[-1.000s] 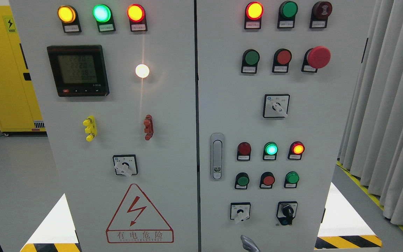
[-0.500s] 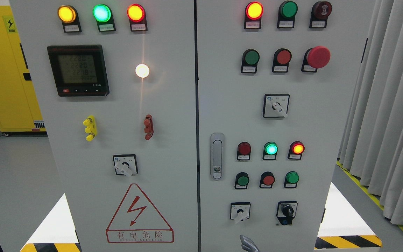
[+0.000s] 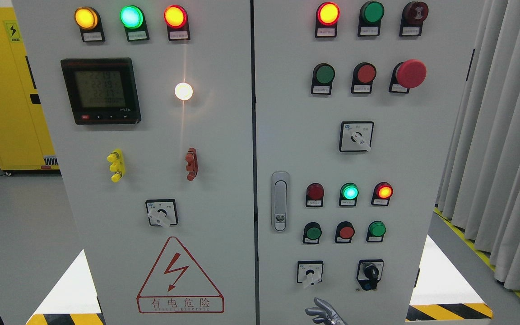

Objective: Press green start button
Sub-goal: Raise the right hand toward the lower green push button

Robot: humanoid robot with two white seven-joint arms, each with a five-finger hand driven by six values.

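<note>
A grey control cabinet fills the head view. Its right door [image 3: 422, 149] carries a green push button [image 3: 323, 73] in the upper row, beside a red button [image 3: 366, 73] and a red mushroom stop [image 3: 411, 73]. A lower row has a green button [image 3: 313, 233], a red button [image 3: 345, 232] and another green button [image 3: 377, 229]. My right hand [image 3: 325, 313] shows only as metal fingers at the bottom edge, spread and empty. It is below the white selector switch [image 3: 310, 273] and well under the lower green button. The left arm is out of view.
Lit lamps sit above the lower buttons, with a green one [image 3: 350, 192] in the middle. A door latch [image 3: 280, 201] is left of them and a black selector [image 3: 370, 274] below them. A yellow cabinet [image 3: 2, 90] stands at left and grey curtains [image 3: 508, 135] at right.
My right hand has risen a little at the bottom edge and more of its fingers now show. The digits on the meter display changed.
</note>
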